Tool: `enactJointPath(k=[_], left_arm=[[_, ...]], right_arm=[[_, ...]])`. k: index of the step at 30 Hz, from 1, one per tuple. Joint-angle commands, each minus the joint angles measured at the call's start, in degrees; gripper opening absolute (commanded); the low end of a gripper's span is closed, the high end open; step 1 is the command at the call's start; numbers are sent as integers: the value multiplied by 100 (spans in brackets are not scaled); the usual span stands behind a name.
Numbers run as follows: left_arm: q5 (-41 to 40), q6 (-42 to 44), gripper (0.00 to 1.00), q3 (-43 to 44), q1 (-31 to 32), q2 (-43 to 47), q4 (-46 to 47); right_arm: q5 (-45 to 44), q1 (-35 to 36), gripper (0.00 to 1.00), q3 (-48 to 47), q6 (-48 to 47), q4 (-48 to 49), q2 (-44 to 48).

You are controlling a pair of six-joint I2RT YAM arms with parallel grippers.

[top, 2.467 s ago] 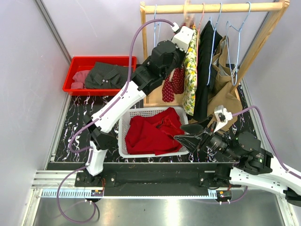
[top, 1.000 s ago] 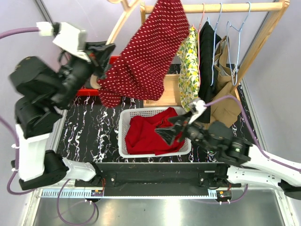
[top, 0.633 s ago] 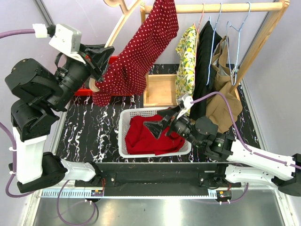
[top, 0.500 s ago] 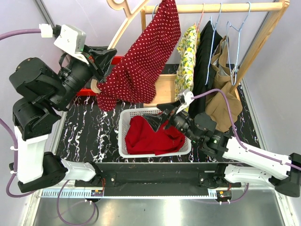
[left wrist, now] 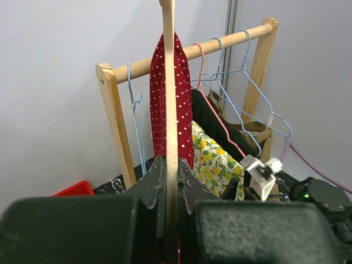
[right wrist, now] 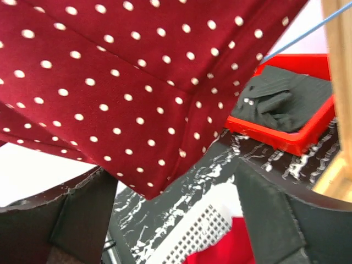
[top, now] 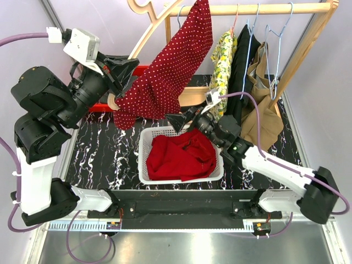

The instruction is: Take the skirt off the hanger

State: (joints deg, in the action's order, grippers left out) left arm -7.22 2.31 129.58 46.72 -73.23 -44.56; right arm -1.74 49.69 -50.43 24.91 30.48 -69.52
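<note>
A black table (top: 93, 154) with white swirls is sitting in front of plain gray walls. At the back, a wooden clothes rack (top: 264, 9) is standing, and a yellow lemon top (top: 223, 60), a black piece of clothing (top: 239, 71) and a tan one (top: 258, 110) are hanging on it.

The left gripper (top: 125, 66) is up high on the left. It is squeezing tight on a wooden hanger (left wrist: 170, 82). The red skirt with white dots (top: 170, 71) is hanging over that hanger, in the air between the rack and the left arm, above the table.

The right gripper (top: 177, 120) is reaching up under the skirt. Its jaws are spread wide and are holding nothing. The skirt's bottom corner is dangling just in front of them.

A white basket (top: 144, 165) is sitting on the table with a red cloth (top: 179, 157) inside. A red tray (right wrist: 286, 140) at the back left is holding a dark shirt (right wrist: 275, 104).
</note>
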Motion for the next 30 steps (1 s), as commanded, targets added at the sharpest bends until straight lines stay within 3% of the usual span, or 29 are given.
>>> enactJointPath(k=[1, 5, 8, 9, 11, 12, 14, 17, 23, 27, 30], left_arm=[[230, -134, 0, 103, -66, 143, 544], [257, -160, 0, 103, -102, 151, 536], [248, -152, 0, 15, -145, 195, 536], [230, -151, 0, -11, -163, 204, 527], [204, -143, 0, -108, -172, 230, 536], [195, -134, 0, -178, -189, 239, 536], [142, -125, 0, -266, -198, 239, 544], [107, -134, 0, -556, -216, 248, 553], [-7, -99, 0, -1171, -216, 239, 641], [-112, -90, 0, -1312, -216, 160, 694], [-192, -107, 0, -1312, -216, 72, 711]], right_arm=[[858, -179, 87, -413, 611, 1126, -457], [1175, -214, 77, -686, 840, 1399, -765], [1491, -232, 57, -757, 954, 1478, -722], [1570, -232, 44, -749, 963, 1478, -582], [1755, -241, 29, -749, 972, 1321, -353], [1799, -232, 11, -783, 972, 1216, -74], [1852, -232, 0, -871, 929, 770, 244], [2037, -232, 0, -1248, 727, -3, 842], [2511, -232, 0, -3040, 182, -1813, 1476], [2810, -232, 0, -4182, 58, -2458, 1678], [2898, -232, 0, -4474, -12, -2819, 1792]])
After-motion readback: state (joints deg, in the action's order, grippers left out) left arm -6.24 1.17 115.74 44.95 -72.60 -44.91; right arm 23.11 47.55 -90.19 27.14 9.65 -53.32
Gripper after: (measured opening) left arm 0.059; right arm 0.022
